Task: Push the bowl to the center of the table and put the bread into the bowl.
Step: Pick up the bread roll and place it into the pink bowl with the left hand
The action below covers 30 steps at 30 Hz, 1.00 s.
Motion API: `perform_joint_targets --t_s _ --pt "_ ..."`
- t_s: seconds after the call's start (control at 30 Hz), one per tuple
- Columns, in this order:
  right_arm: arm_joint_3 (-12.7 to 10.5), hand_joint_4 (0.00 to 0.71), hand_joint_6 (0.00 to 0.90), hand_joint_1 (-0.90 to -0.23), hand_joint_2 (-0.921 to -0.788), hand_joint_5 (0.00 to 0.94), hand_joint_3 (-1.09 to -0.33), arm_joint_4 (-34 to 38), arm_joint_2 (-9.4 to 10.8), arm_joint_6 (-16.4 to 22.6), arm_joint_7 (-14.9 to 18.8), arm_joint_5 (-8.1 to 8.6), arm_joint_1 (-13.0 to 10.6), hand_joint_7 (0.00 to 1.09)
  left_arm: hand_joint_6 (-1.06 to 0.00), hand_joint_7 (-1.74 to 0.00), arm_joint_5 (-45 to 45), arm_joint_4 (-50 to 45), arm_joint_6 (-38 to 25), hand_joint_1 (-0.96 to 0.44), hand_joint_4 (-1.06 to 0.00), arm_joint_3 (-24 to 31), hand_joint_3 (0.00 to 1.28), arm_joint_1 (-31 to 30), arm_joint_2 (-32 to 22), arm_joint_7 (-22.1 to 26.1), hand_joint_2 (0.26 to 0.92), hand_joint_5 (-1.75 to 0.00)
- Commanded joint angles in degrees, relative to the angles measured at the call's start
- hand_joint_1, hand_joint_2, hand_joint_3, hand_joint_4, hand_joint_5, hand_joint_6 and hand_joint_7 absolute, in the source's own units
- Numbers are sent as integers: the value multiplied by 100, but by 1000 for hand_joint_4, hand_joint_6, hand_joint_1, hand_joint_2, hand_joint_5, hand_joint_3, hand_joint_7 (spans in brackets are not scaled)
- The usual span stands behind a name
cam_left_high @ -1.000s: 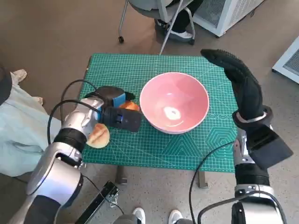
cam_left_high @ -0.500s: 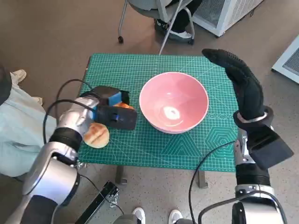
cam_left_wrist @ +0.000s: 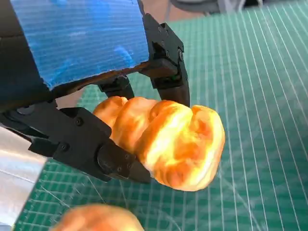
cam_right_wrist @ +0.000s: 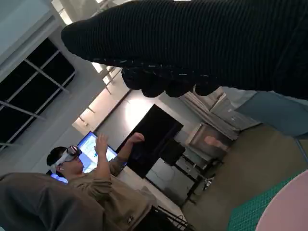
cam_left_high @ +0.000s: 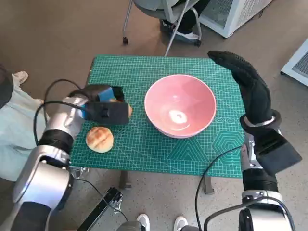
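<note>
The pink bowl (cam_left_high: 179, 105) stands empty on the green mat (cam_left_high: 144, 72), a little right of the middle. My left hand (cam_left_high: 103, 108) hovers left of the bowl and grips a golden ridged bread (cam_left_wrist: 173, 142), whose edge peeks out (cam_left_high: 128, 109) in the head view. A second, round bread (cam_left_high: 99, 139) lies on the mat near the front left edge, also visible as a blur (cam_left_wrist: 96, 219) under the hand. My gloved right hand (cam_left_high: 248, 89) is raised upright beside the bowl's right rim, fingers extended, holding nothing.
A chair and a person's feet (cam_left_high: 180, 29) are beyond the far edge. Pale fabric (cam_left_high: 19, 130) lies at the left. A white cabinet (cam_left_high: 231, 14) stands at the back right. Cables hang below the table front. A person wearing a headset (cam_right_wrist: 72, 163) appears in the right wrist view.
My left hand has drawn back to the left, away from the bowl, carrying the ridged bread. The round bread is now fully uncovered. Bowl and right hand have not moved.
</note>
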State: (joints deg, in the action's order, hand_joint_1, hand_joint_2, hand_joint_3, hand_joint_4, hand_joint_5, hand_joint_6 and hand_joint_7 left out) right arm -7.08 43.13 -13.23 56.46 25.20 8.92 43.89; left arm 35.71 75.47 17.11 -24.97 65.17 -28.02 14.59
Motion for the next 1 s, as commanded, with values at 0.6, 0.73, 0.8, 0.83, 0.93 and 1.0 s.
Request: perform_joint_targets --t_s 0.6,0.73,0.8,0.83,0.93,1.0 --pt "46 263 -1 -735 -921 2 -803 131 9 -85 254 289 3 667 -619 -1153 -466 -1753 1670 1 -641 593 94 80 -19 -1216 920 -1235" --pt "45 263 -1 -734 -921 2 -804 104 2 -89 291 312 -11 667 -654 -1129 -412 -1992 2049 1 -629 459 83 -11 115 -1139 920 -1235" --pt "44 263 -1 -733 -921 2 -804 96 -7 -88 314 330 -21 666 -670 -1127 -399 -1981 2168 1 -618 396 81 -25 200 -1102 920 -1231" --pt "42 263 -1 -733 -921 2 -804 92 -11 -88 326 339 -25 666 -672 -1127 -387 -1960 2219 1 -616 365 80 -27 243 -1092 921 -1231" --pt "31 264 -1 -734 -921 2 -804 93 -26 -81 352 346 -33 666 -675 -1126 -315 -1818 2357 1 -608 250 82 -29 408 -1109 921 -1236" --pt "22 264 -1 -734 -921 3 -803 95 -43 -74 361 340 -41 666 -662 -1134 -266 -1701 2409 1 -590 158 96 -38 533 -1132 921 -1261"
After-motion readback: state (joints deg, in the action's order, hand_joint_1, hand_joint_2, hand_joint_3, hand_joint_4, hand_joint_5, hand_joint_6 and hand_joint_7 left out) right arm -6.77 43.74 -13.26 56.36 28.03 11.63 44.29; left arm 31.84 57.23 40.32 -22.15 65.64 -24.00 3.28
